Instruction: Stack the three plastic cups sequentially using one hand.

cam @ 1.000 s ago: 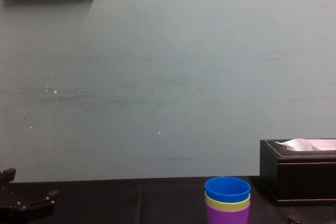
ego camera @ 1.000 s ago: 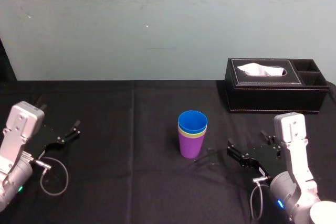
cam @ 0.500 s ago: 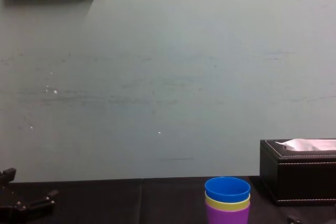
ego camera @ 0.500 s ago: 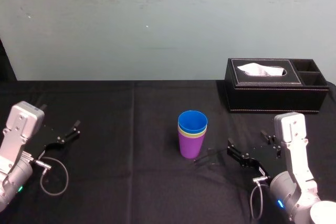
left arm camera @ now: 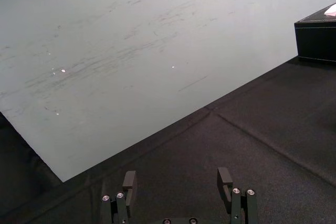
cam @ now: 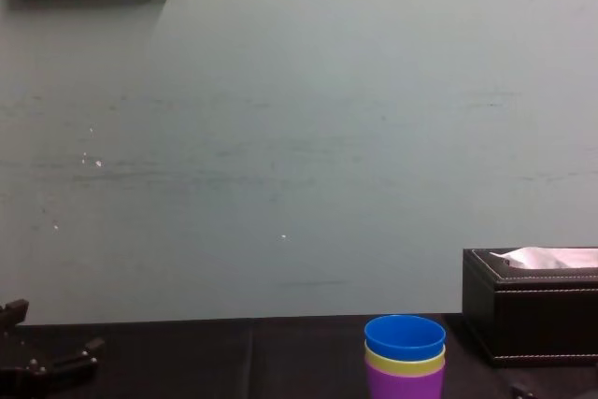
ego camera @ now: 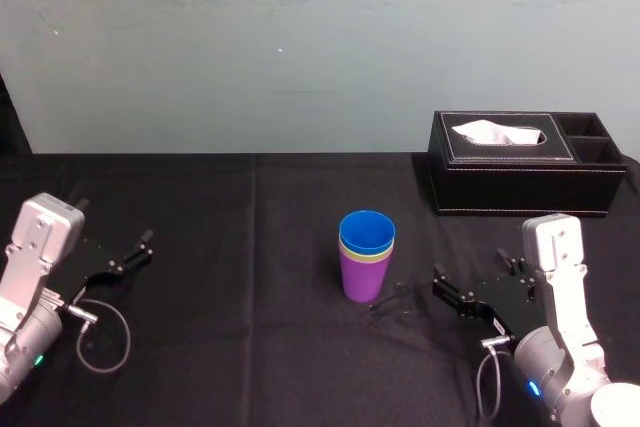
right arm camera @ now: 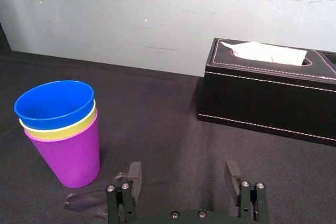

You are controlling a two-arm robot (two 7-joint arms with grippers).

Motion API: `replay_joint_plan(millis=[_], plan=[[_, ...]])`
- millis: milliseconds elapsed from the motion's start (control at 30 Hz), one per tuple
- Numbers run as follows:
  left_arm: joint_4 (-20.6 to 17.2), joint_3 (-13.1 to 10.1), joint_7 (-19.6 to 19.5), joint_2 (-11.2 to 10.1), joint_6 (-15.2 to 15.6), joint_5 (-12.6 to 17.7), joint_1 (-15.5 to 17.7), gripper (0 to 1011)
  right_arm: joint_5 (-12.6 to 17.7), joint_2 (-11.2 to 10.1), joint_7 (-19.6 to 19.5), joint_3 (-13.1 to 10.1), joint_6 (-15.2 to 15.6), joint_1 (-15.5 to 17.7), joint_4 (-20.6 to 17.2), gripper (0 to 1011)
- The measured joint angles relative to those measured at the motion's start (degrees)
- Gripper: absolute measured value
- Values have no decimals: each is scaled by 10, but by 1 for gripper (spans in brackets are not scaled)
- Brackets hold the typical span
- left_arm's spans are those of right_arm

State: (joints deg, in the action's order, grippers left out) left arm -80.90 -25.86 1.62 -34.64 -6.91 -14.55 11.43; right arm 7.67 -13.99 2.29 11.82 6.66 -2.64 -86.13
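On the table point(ego camera: 250, 347), centre: purple cup point(right arm camera: 73, 156) lowest, yellow-green cup point(right arm camera: 63, 131) nested inside, blue cup point(right arm camera: 55, 106) topmost; stacking seemingly complete. Right gripper point(right arm camera: 182, 167) nearby, jaws spread, empty, clear of it, probably against toppling. Left gripper point(left arm camera: 177, 174) parked far left, also spread.

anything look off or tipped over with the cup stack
Nothing stands out. The blue cup sits in the yellow-green cup, that in the purple cup, all upright. The right gripper and left gripper rest open, apart from the stack.
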Motion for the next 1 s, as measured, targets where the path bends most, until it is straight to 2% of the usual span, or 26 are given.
replay_joint_plan(millis=[1000], plan=[[0, 0, 0, 0, 0, 0, 0, 1000, 0, 0, 0, 0, 0, 0, 0, 1004]])
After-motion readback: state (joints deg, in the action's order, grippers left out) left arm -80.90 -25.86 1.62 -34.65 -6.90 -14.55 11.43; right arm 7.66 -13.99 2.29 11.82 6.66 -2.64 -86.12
